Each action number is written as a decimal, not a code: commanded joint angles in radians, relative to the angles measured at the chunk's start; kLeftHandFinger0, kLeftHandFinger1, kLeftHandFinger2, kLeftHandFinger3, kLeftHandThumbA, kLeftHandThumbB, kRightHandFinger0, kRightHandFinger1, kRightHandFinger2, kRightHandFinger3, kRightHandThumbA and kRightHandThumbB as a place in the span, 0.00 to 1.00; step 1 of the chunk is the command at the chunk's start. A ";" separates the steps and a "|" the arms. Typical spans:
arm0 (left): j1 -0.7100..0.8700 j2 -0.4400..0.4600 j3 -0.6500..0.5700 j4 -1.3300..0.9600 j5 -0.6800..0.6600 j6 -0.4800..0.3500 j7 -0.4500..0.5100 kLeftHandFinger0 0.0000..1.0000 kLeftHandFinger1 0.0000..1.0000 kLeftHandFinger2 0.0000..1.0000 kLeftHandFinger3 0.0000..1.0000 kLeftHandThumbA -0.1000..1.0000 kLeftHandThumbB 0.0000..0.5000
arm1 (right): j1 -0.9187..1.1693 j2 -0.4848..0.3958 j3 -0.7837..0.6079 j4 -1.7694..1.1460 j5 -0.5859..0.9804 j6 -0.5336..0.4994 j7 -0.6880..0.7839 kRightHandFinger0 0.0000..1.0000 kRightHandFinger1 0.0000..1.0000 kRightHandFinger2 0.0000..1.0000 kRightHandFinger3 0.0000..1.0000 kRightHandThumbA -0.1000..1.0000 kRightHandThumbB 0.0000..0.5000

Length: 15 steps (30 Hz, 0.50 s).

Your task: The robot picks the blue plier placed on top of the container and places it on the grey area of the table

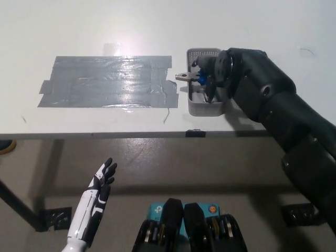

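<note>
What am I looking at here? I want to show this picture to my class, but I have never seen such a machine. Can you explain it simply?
This is one picture, taken from a camera on a humanoid robot's head, looking steeply down at a white table. The robot has two arms with fingered hands. Its black right hand reaches over a small grey container standing near the table's front edge. Across the container lies a blue plier: its metal nose pokes out to the left, its blue handles sit under the hand. The hand covers the handles, so I cannot tell whether it grips them yet. To the left of the container is a patch of grey tape stuck on the table. The white left hand hangs idle below the table edge, fingers spread, holding nothing.
</note>
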 commanded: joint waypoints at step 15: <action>-0.033 0.004 0.013 -0.032 0.005 -0.010 0.002 1.00 1.00 1.00 1.00 1.00 0.02 | 0.052 0.018 0.166 0.050 -0.235 -0.034 -0.451 0.01 0.08 0.26 0.91 0.03 0.55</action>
